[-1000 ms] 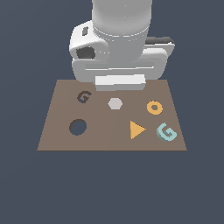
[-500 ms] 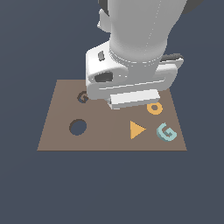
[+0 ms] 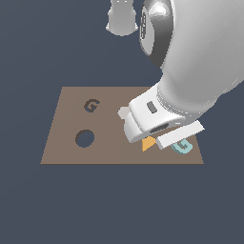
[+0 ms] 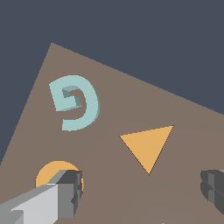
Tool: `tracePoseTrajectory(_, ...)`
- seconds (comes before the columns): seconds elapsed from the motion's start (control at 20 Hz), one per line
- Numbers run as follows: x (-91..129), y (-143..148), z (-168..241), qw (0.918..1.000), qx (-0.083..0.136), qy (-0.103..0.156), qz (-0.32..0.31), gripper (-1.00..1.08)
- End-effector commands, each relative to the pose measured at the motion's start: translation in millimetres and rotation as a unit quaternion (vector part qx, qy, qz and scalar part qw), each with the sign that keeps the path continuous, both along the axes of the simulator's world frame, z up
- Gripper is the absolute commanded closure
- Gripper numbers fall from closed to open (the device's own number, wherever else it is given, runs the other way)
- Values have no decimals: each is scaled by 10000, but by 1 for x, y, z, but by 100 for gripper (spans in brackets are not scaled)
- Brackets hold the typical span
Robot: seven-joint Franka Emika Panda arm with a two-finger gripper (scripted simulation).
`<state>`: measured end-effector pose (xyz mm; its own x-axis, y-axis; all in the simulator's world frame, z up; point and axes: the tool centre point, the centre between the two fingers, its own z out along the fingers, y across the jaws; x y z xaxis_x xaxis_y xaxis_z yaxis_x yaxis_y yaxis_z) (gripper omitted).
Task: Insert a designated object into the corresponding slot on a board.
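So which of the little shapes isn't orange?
The G-shaped block. It is pale teal, lying flat on the board, while the triangle and the ring are both orange.

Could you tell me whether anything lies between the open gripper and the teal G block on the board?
Nothing visible blocks it. In the wrist view the teal G block lies flat and bare on the board, apart from the gripper. The orange triangle and orange ring lie nearer the fingers, beside the block, not over it.

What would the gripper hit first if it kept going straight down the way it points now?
Probably the bare board itself. In the wrist view the open gripper straddles brown surface just short of the orange triangle; the teal G block lies farther off. Depth is uncertain.
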<state>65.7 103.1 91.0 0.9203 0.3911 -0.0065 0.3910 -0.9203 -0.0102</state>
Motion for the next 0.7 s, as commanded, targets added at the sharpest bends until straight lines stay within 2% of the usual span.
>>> tracePoseTrajectory(0.0,9,18,-10,9995,-5,-16,331,-92)
tracePoseTrajectory(0.35,24,55,-31,9951,-19,-41,989,-92)
tracePoseTrajectory(0.65,29,73,-40,9916,-26,-52,1291,-92)
